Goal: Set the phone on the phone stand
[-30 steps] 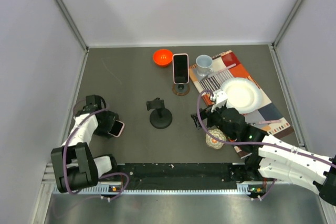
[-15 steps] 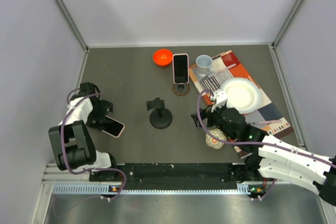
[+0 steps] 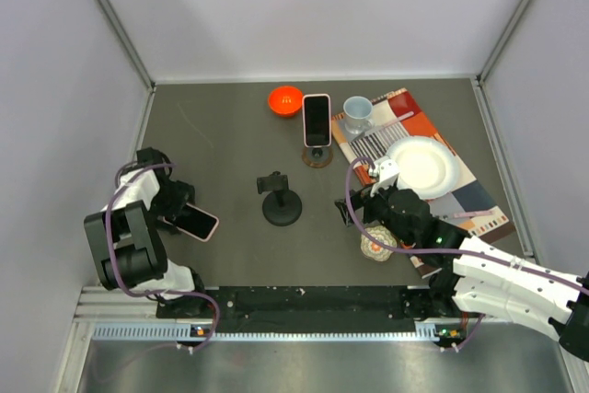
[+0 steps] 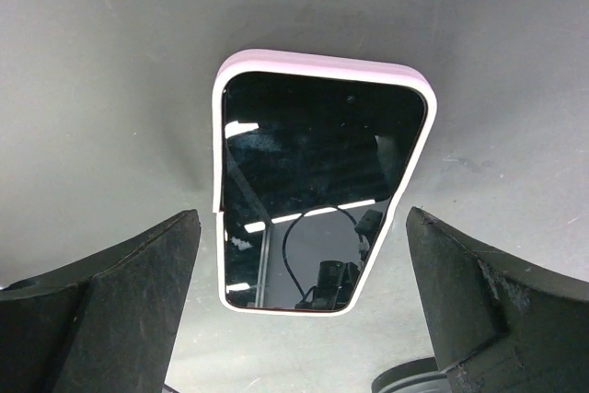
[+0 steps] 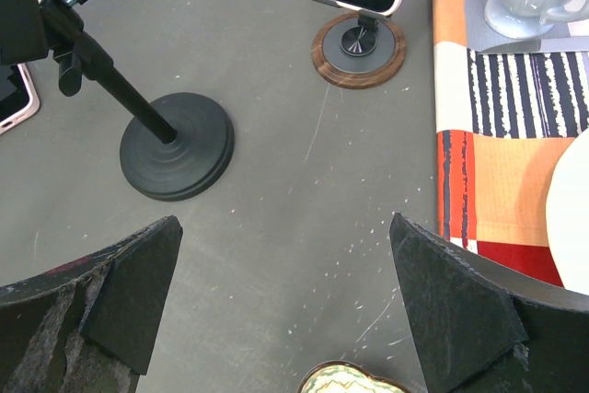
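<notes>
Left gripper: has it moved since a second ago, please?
Yes. The left gripper has drawn back leftward, away from the black stand, and has opened off the phone.

Light fell evenly from overhead, soft and fairly bright, leaving only faint shadows on the dark table (image 3: 221,149). The glossy screen of the phone (image 4: 317,190) mirrored pale streaks of glare in the left wrist view. The overhead view was sharp throughout.
</notes>
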{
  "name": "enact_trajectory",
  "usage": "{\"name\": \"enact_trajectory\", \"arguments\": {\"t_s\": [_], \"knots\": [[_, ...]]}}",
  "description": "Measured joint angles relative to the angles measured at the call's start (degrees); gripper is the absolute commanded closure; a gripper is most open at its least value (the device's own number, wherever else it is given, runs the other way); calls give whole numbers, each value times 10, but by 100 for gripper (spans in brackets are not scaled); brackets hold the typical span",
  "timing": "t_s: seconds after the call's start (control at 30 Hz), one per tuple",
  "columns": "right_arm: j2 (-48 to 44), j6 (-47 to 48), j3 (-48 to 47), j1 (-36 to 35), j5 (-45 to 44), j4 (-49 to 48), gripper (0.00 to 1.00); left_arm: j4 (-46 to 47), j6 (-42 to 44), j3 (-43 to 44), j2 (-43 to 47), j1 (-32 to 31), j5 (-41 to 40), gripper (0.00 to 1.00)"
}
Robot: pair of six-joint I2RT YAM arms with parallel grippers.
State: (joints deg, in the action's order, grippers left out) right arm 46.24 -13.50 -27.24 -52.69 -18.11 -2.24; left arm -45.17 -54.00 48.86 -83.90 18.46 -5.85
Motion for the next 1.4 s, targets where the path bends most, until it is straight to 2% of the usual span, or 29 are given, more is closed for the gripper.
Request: {"name": "enact_trajectory", "arguments": {"t_s": [0.9,1.03,1.13,1.27,1.3,1.33,1.37,1.4], "knots": [[0,0,0,0,2,0,4,23,-21,-12,-33,0,0,2],[0,0,0,0,2,0,4,21,-29,-11,-35,0,0,5],[0,0,0,0,2,0,4,21,-36,-12,-35,0,0,11],[0,0,0,0,2,0,4,24,-45,-19,-29,0,-2,36],[0,0,0,0,2,0,4,26,-47,-21,-26,0,-3,66],[0,0,0,0,2,0,4,27,-49,-24,-23,0,-5,86],[0,0,0,0,2,0,4,30,-51,-27,-19,0,-6,99],[0,0,0,0,2,0,4,33,-52,-30,-14,0,-7,100]]}}
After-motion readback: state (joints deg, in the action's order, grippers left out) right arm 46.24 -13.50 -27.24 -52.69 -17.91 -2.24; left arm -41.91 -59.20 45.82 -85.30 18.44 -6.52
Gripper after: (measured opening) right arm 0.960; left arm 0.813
